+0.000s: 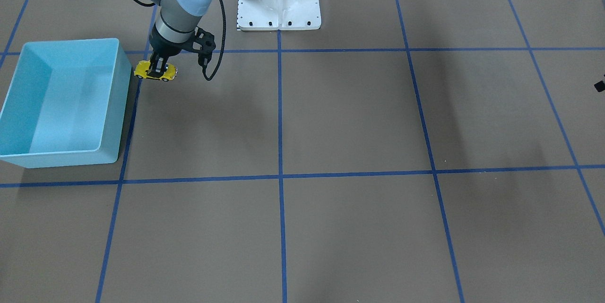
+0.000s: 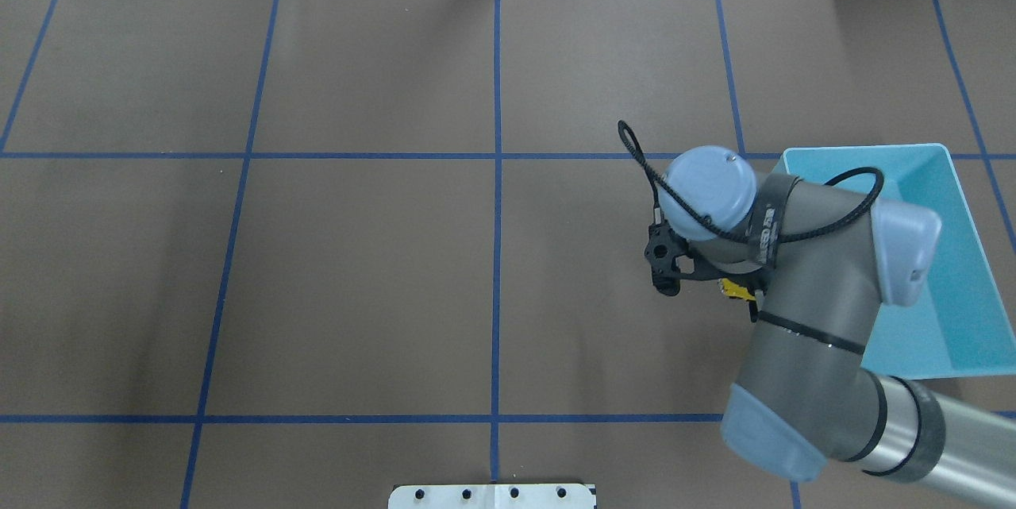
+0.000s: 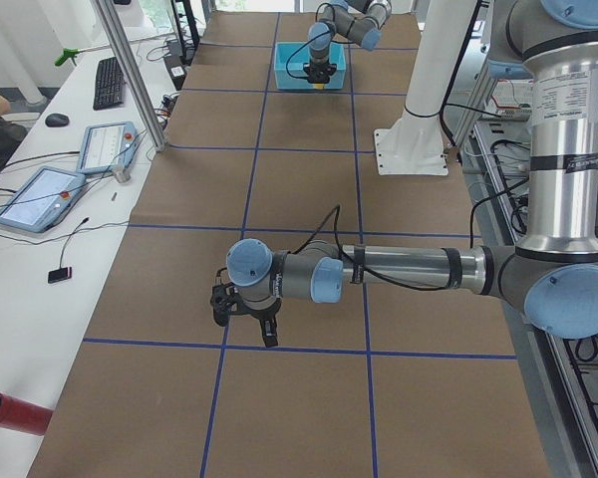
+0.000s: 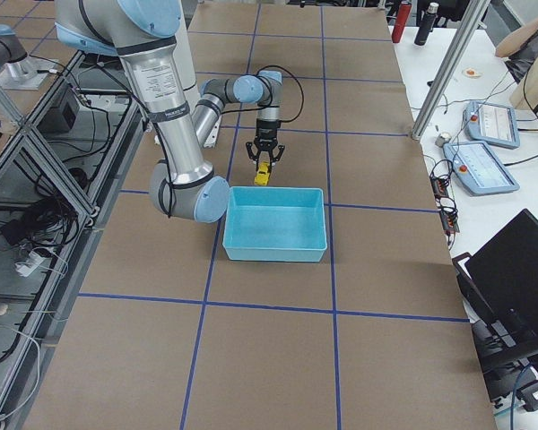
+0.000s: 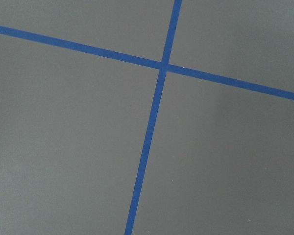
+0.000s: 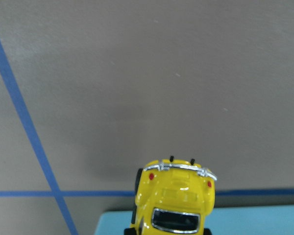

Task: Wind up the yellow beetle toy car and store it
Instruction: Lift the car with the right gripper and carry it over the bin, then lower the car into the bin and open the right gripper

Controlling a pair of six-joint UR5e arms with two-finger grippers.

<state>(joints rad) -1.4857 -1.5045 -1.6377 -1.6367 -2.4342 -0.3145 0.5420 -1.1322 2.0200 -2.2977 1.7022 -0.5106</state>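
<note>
Yellow and glossy, the yellow beetle toy car (image 1: 155, 71) sits pinched across its middle by the right fingers (image 1: 159, 63), which are closed on its rounded body. It hangs just beside the outer wall of the light blue bin (image 1: 124, 59) and is not over the opening yet. Its wheels do not touch the counter (image 1: 350, 118). The grip looks narrow on a smooth, curved shell, so a quick sideways move could let the car pivot or slip out. If you carry it across too low, its wheels or bumper may clip the bin's rim and knock it loose. Let go too early and it lands on the counter beside the wall; if its spring is wound, it could then shoot away across the blue tape lines (image 1: 280, 118). Nothing shows whether the winding is done, so check that before storing. The left fingers (image 3: 267, 329) hover low over the counter well apart from all this, and you cannot tell whether they are open or closed.
</note>
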